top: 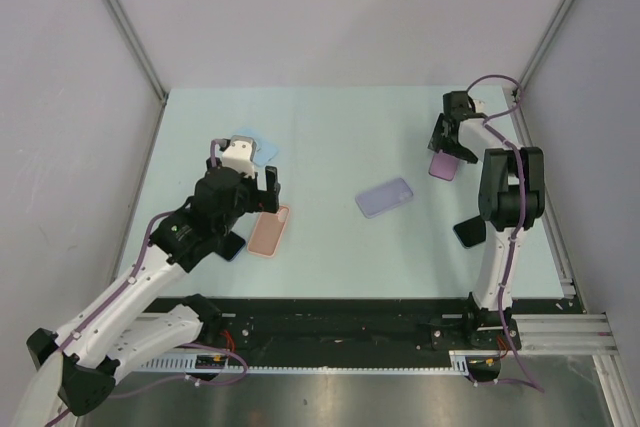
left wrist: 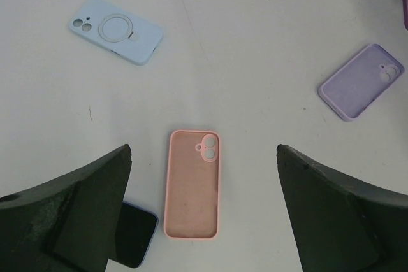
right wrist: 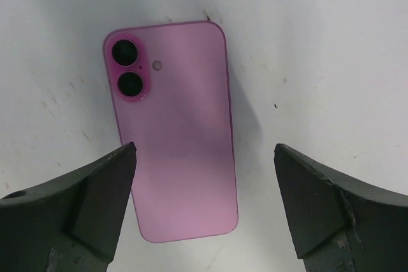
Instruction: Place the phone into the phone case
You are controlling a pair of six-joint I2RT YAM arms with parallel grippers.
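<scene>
Beneath the spread fingers of my right gripper [right wrist: 204, 151] the pink phone [right wrist: 172, 132] lies flat on the table [right wrist: 319, 42], so I expect a pinch could slip off its thin edges; my left gripper [left wrist: 204, 151], also spread, hovers over the pink case [left wrist: 192, 183].

A pale mint-green flat tabletop [top: 330, 137] fills the enclosure, shut in by plain grey-white panel walls [top: 330, 7] on three sides. Slim aluminium corner posts [top: 122, 22] rise at the back. Light is even, shadows soft.
</scene>
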